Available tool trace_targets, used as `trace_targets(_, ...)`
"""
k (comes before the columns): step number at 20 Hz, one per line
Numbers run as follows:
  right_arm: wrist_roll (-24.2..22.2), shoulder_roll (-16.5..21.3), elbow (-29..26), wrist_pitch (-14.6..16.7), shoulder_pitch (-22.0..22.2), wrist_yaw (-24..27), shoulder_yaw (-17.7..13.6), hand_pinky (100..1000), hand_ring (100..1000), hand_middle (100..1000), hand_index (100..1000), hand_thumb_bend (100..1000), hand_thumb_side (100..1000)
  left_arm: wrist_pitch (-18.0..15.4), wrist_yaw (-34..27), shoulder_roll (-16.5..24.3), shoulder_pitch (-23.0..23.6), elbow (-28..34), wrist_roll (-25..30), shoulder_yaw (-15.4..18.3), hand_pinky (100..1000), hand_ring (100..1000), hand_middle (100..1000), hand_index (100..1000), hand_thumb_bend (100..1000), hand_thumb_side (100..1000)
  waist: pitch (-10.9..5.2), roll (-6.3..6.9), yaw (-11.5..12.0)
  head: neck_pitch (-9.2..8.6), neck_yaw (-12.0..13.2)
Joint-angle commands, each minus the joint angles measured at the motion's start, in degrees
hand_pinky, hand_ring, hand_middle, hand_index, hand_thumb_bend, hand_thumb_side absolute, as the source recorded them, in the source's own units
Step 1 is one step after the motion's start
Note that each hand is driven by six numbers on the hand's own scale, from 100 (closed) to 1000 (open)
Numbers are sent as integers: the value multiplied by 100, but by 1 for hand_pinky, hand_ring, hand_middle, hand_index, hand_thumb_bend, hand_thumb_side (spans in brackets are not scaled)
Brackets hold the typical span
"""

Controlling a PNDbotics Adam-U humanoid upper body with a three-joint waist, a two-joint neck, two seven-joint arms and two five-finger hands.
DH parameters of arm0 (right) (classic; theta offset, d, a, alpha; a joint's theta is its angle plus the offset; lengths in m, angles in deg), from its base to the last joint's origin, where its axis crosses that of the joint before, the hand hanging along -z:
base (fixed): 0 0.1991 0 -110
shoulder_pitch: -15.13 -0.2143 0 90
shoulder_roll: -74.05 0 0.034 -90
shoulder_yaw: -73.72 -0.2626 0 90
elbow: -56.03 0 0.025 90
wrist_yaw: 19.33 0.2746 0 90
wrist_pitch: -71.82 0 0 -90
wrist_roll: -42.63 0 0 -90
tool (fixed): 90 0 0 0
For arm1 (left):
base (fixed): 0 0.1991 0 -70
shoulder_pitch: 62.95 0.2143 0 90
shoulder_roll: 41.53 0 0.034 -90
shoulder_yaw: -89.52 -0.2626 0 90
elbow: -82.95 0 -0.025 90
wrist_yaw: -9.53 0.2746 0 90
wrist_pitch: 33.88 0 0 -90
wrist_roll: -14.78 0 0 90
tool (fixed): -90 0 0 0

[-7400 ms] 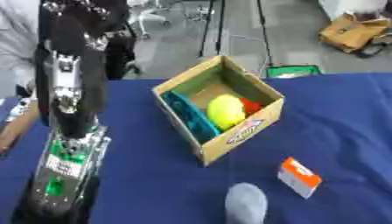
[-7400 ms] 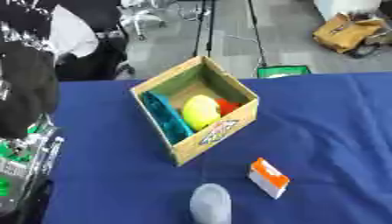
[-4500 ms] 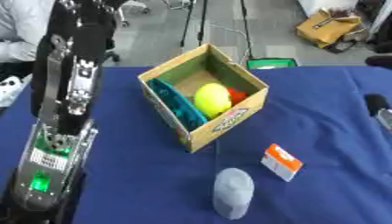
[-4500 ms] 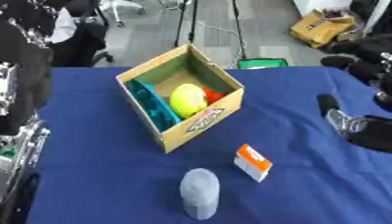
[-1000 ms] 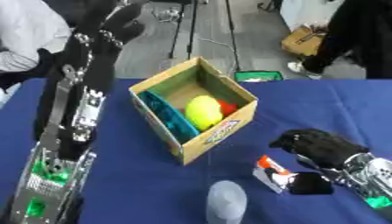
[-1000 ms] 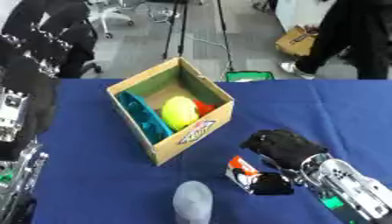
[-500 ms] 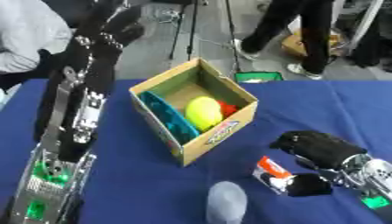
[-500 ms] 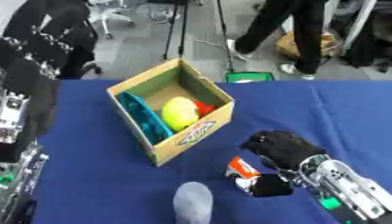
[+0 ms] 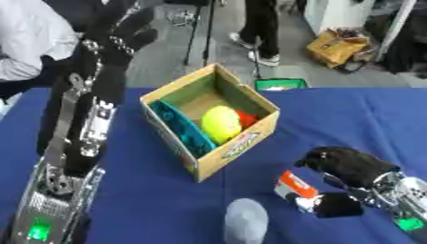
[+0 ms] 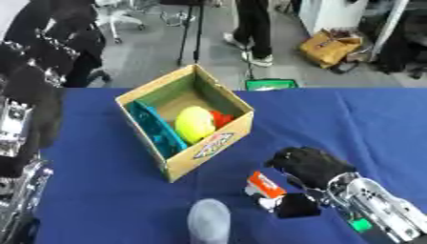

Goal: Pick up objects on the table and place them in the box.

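— Where does the cardboard box [image 9: 210,123] stand?

— Near the middle of the blue surface [image 9: 350,119], turned so one corner points toward the camera. It is open at the top. Inside it a yellow ball [image 9: 221,124] lies against a teal object [image 9: 182,128] that stands along the left wall, and a bit of something red [image 9: 247,118] shows just behind the ball, on its right.

— And what is on the surface outside the box?

— An orange-and-white small carton [image 9: 294,189] lies in front of the box, to its right. A grey rounded object [image 9: 246,221] lies nearer the camera, to the left of the carton and apart from it.

— What is the right hand doing?

— The right hand [image 9: 348,167] comes in from the lower right, black-gloved, with a silver forearm behind it. Its fingers are curled over above the carton's right end, and a dark fingertip sits at the carton's near right corner. Whether they really pinch the carton or only touch it, I cannot tell.

— Is the carton lifted?

— That I cannot tell either; it looks to be low over the blue cloth or resting on it.

— And the left hand?

— The left hand [image 9: 116,28] is raised high at the upper left, well away from the box, at the top of a long black and silver arm that rises from the lower left corner. Its fingers are spread and relaxed, holding nothing.
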Motion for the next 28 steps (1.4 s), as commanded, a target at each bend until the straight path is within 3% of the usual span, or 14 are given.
trace_targets(1,3,107,19,5,-51,-72,-96,902,959,840,926,429,1000,6,-3,2,-60,56,-2,44,933,965,992,1000,100,798,-104,6,10,-66,20)
trace_targets(28,102,-33,579,269,-75,-353,42,898,947,813,892,409,1000,3,-22,-44,-101,56,36,48,933,966,994,1000,100,782,-79,54,105,-90,-41)
